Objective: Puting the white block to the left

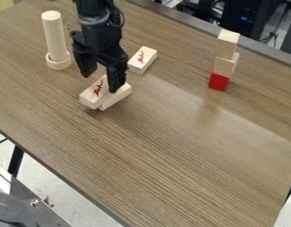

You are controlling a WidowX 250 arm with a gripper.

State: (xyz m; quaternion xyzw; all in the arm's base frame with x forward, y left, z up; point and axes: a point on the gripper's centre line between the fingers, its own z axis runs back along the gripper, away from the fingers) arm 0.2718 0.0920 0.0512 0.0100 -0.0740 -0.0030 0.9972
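The gripper (100, 83) hangs open at the upper left of the table, its two fingers spread apart. Under it lies a whitish wooden block with red writing (94, 94), its far end partly hidden by the gripper. A second pale block (116, 97) lies along its right side, close against it, with the right finger over its far end. Another pale block with red writing (142, 59) lies flat behind and to the right of the gripper.
A pale cylinder (53, 35) stands upright in a round wooden ring (58, 62) left of the gripper. At the right stands a stack of two pale blocks (226, 54) on a red cube (219, 81). The brown table's (171, 164) front edge slants down from the left.
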